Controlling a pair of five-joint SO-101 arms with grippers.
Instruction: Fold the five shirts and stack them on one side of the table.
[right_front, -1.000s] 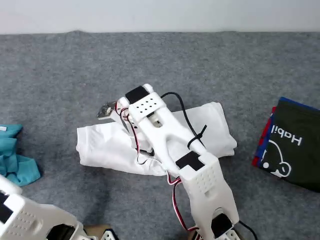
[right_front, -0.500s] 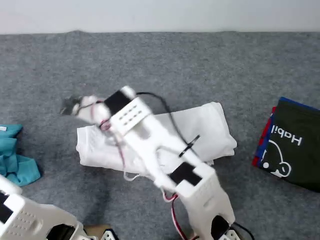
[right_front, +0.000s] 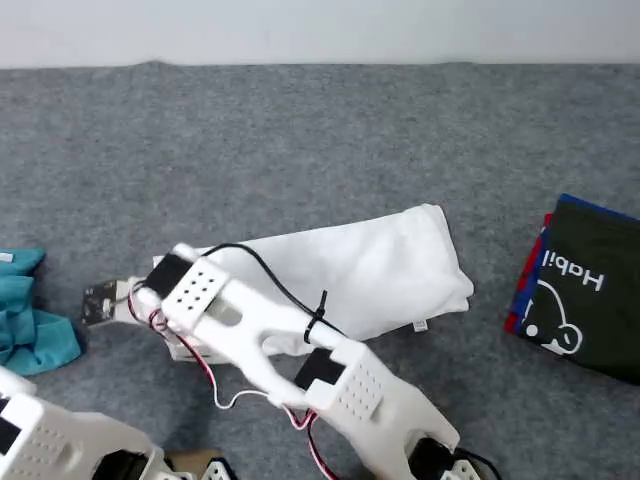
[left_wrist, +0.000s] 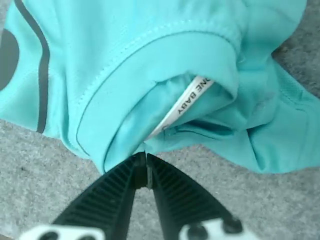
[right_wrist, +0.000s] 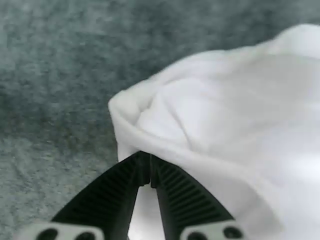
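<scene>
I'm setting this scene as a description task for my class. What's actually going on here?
Two robot arms are working on shirts on a grey table. One arm stretches across a roughly folded white shirt, and the right end effector is closed at that shirt's corner. The left end effector is closed at the edge of a crumpled teal shirt. Whether either one pinches cloth is unclear. A folded dark green shirt lies on another garment at the opposite side from the teal one.
</scene>
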